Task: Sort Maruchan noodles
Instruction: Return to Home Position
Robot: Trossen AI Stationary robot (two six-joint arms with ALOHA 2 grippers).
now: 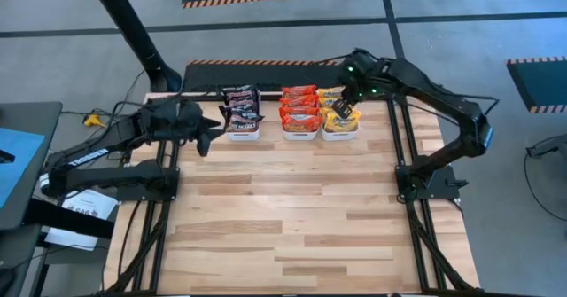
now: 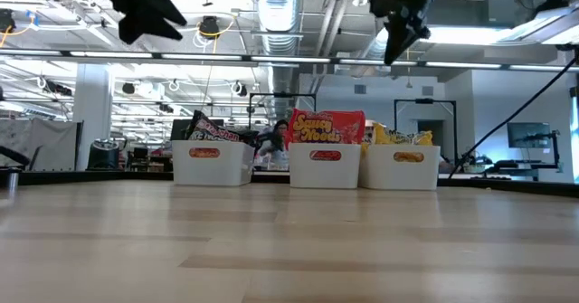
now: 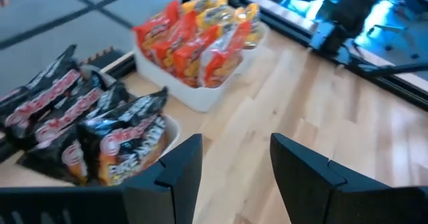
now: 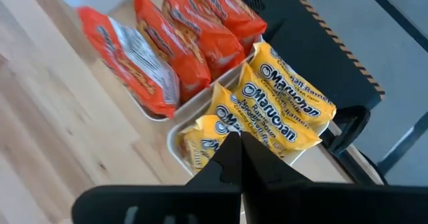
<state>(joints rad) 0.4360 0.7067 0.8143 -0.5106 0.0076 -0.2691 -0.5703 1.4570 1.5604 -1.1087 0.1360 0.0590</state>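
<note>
The pale wooden table [image 1: 292, 235] was seen bare apart from three white rectangular plastic bins set side by side at its far edge. The left bin [image 2: 212, 163] was filled with the black crinkly noodle packets [image 1: 240, 106], the middle bin [image 2: 324, 167] with the red packets [image 1: 299, 109], and the right bin [image 2: 399, 169] with the yellow packets [image 4: 287, 110]. No packet was seen loose on the table, so the sorting was judged complete.

The left gripper [image 3: 235, 140] was held just beside the left bin, its fingers spread apart with nothing between them. The right gripper [image 4: 235, 147] was poised directly above the yellow packets, its fingers pressed together and nothing held.

Two risks were judged to remain. A yellow packet standing above its rim could be snagged and dragged out if the right gripper were withdrawn low. The left bin could be knocked if the left arm were swung sideways.
</note>
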